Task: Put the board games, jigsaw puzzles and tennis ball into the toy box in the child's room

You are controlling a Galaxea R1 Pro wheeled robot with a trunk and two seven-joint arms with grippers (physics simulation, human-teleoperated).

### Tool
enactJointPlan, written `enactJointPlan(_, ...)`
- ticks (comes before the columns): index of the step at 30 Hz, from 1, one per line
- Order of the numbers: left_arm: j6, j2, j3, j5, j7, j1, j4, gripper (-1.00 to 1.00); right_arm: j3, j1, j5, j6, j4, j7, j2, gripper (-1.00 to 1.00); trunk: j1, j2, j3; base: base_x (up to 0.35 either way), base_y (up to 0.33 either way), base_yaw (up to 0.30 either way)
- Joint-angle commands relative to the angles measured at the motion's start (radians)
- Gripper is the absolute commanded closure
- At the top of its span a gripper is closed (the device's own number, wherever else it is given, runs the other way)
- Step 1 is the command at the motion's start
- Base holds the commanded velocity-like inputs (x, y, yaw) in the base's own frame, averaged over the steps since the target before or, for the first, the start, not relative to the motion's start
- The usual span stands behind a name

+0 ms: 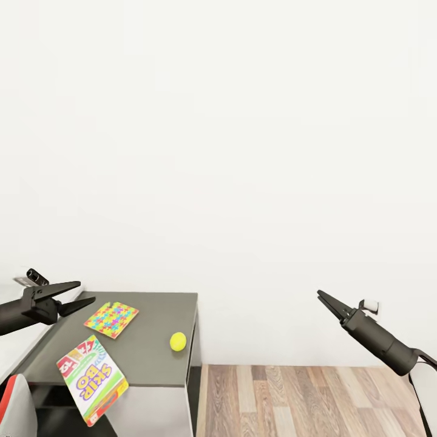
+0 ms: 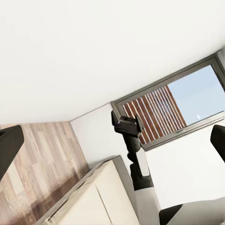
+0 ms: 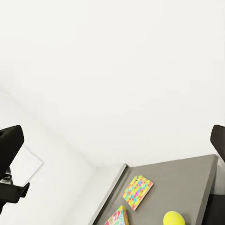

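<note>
L gripper (image 1: 85, 292) open wide, holding nothing, above table (image 1: 152, 364) left end. R gripper (image 1: 320, 295) over floor (image 1: 303, 400), open, empty. On table: jigsaw puzzle (image 1: 111, 319), tennis ball (image 1: 178, 341), SKIP-BO board game (image 1: 92, 380) overhanging front edge.

Bright, even, diffuse light washes the white wall (image 1: 243, 152) nearly featureless. Daylight shows through the window (image 2: 173, 108) in the left wrist view. The tennis ball (image 1: 178, 341) casts 1 faint soft shadow on the desk (image 1: 152, 358). Renders look a bit soft in the wrist views, without glare.
</note>
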Motion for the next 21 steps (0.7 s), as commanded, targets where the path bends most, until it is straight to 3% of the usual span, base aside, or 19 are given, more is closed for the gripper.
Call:
enactJointPlan(1,0.002,0.001,-0.003,0.0,-0.005,-0.002,0.001,-1.0,-0.001,-0.001,-0.002,0.003,0.0,0.001,0.0,-1.0,0.001,-0.002,-0.001,0.0,-0.044,0.073)
enactJointPlan(12,0.002,0.001,-0.003,0.0,-0.005,-0.002,0.001,-1.0,-0.002,-0.001,-0.002,-0.001,-0.001,0.004,0.0,-1.0,0.001,-0.002,0.005,-0.113,-0.038,0.038)
enactJointPlan(21,0.002,0.001,-0.002,0.0,-0.005,-0.002,0.001,-1.0,-0.002,-0.001,-0.002,-0.002,0.0,0.005,-0.001,-1.0,0.001,-0.002,0.012,-0.065,-0.04,0.2)
